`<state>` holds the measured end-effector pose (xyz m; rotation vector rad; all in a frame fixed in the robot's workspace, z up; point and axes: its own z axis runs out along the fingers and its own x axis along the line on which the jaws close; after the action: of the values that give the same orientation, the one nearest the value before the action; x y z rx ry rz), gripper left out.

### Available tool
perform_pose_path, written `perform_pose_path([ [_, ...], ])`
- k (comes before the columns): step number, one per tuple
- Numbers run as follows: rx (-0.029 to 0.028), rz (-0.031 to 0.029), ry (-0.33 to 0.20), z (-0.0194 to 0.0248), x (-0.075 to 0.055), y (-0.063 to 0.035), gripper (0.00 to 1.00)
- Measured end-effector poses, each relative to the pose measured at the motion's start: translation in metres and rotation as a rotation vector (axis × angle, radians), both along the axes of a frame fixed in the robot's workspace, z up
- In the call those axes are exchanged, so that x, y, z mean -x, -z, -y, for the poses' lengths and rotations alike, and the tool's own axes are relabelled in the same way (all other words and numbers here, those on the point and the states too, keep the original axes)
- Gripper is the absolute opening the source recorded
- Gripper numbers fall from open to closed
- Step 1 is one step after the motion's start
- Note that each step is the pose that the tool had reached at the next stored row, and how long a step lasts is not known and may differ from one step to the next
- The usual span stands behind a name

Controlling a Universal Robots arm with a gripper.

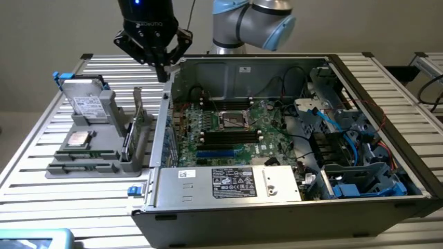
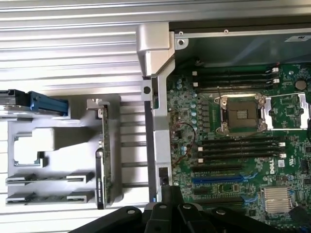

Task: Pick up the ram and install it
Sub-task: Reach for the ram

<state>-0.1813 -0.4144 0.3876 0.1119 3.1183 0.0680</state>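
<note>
Slatted metal table (image 1: 41, 207) runs under everything, its front edge closest to the exterior camera. On it lies the open computer case (image 1: 360, 171), side panel off. The green motherboard (image 1: 266, 122) inside faces up, with long black memory slots (image 1: 229, 136) beside the processor socket. Toward the exterior view's left, just beside the case wall, sits a grey holder (image 1: 104, 137).

The black gripper (image 1: 163, 77) hangs above the rear end of that case wall. Its fingers are pinched fully together and carry nothing. From the wrist camera, the gripper (image 2: 167, 194) sits over the wall's edge, between the holder (image 2: 73, 114) and the motherboard (image 2: 194, 131).

A silver hard drive (image 1: 86, 101) stands tilted at the holder's far end. A green expansion card (image 1: 138, 129) with a metal bracket stands on edge along the holder's side nearest the case.

The ram (image 1: 86, 154), a slim green strip, lies in a slot near the holder's front, well apart from the gripper and untouched.
</note>
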Motion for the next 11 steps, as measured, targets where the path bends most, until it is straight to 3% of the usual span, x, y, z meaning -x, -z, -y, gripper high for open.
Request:
perform_pose_path([
  [7, 0.0001, -0.0001, 0.000, 0.0046, 0.028, 0.0003, 0.11],
  [11, 0.0001, 0.0000, 0.000, 0.0094, 0.044, 0.0017, 0.11],
])
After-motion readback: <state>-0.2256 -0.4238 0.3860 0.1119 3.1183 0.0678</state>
